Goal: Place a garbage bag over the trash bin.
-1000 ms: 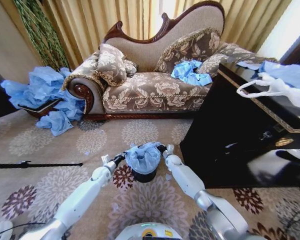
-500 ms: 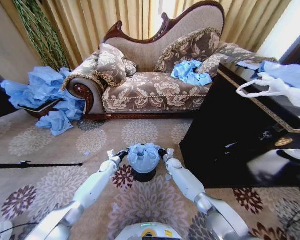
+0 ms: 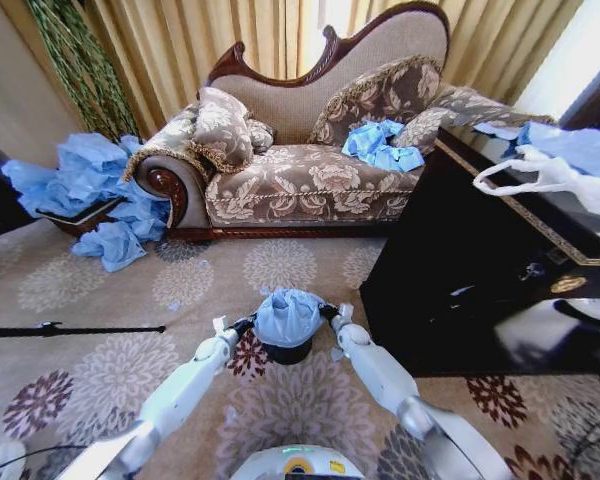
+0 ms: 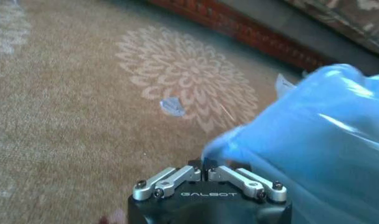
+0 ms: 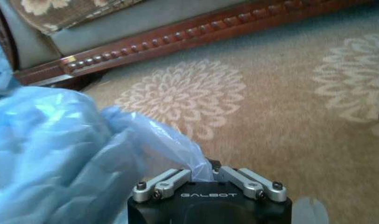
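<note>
Garbage bag point(image 3: 287, 314), light blue and crinkled, sits draped over the top of the trash bin point(image 3: 287, 351), whose black lower wall shows beneath it; bin stands on the patterned carpet point(image 3: 100, 380) in front of the sofa point(image 3: 310, 150). Left gripper point(image 3: 242, 324) at the bag's left edge, jaws closed tight on a pinch of the plastic. Right gripper point(image 3: 326, 312) at the bag's right edge, likewise clamped on the film. More blue bags heaped beside the sofa point(image 3: 90, 190); dark cabinet point(image 3: 480, 270) to the right.
</note>
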Tool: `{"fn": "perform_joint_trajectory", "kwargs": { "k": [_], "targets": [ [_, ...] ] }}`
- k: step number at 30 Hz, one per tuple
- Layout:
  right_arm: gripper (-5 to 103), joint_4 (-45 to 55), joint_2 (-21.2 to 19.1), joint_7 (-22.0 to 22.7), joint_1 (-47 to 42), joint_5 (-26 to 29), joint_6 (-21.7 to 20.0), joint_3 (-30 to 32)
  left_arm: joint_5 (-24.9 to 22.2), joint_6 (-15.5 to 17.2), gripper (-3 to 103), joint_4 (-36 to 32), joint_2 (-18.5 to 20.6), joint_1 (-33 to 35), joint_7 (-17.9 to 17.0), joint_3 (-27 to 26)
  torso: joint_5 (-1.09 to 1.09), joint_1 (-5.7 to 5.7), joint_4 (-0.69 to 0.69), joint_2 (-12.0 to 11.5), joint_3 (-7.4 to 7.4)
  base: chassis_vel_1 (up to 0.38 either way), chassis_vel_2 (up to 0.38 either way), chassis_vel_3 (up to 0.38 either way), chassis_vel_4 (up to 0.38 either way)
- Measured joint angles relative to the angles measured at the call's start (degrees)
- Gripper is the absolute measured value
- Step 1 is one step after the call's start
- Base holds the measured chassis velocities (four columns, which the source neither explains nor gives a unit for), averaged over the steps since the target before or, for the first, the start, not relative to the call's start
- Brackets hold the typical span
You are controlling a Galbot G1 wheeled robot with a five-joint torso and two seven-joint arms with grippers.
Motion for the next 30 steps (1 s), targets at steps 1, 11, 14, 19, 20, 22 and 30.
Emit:
{"fn": "perform_joint_trajectory", "kwargs": {
  "k": [1,11,14,19,20,22,30],
  "targets": [
    [0,2.4,-1.0,0.1,-1.1,0.3,-0.8,0.2,0.0,-0.2,2,-1.0,0.5,0.6,0.1,0.0,0.01,-0.01,-0.02,0.0,0.00,0.000,0.000,0.000,0.000],
    [17,14.6,-7.9,-3.5,-10.2,-1.7,-2.7,3.2,0.9,-2.7,15,-5.6,1.9,3.5,0.8,-0.1,0.02,-0.01,-0.03,0.0,0.00,0.000,0.000,0.000,0.000],
    [33,16.4,-8.6,-7.6,-13.9,-1.9,-1.4,5.5,1.0,-2.8,16,-7.4,2.6,4.5,0.6,-0.4,0.02,-0.01,-0.02,0.0,0.00,0.000,0.000,0.000,0.000],
    [49,17.3,-8.8,-12.6,-16.5,-1.8,1.9,7.7,0.8,-2.8,16,-9.4,4.4,5.7,0.1,-0.8,0.01,0.00,0.01,0.0,0.00,0.000,0.000,0.000,0.000],
    [55,18.1,-8.7,-13.6,-17.6,-1.8,2.6,8.9,0.4,-2.8,16,-10.5,5.3,6.3,-0.2,-1.4,0.02,0.00,0.00,0.0,0.00,0.000,0.000,0.000,0.000],
    [66,20.1,-9.0,-14.4,-19.4,-1.9,3.2,10.4,-0.1,-2.7,16,-11.9,6.6,7.3,-0.4,-2.2,0.03,0.00,0.00,0.0,0.00,0.000,0.000,0.000,0.000],
    [92,29.1,-10.9,-16.1,-26.8,-12.5,9.0,16.3,-0.4,-3.3,16,-16.8,8.8,11.1,-1.8,-5.3,0.00,0.00,-0.02,0.0,0.00,0.000,0.000,0.000,0.000]
  ]
}}
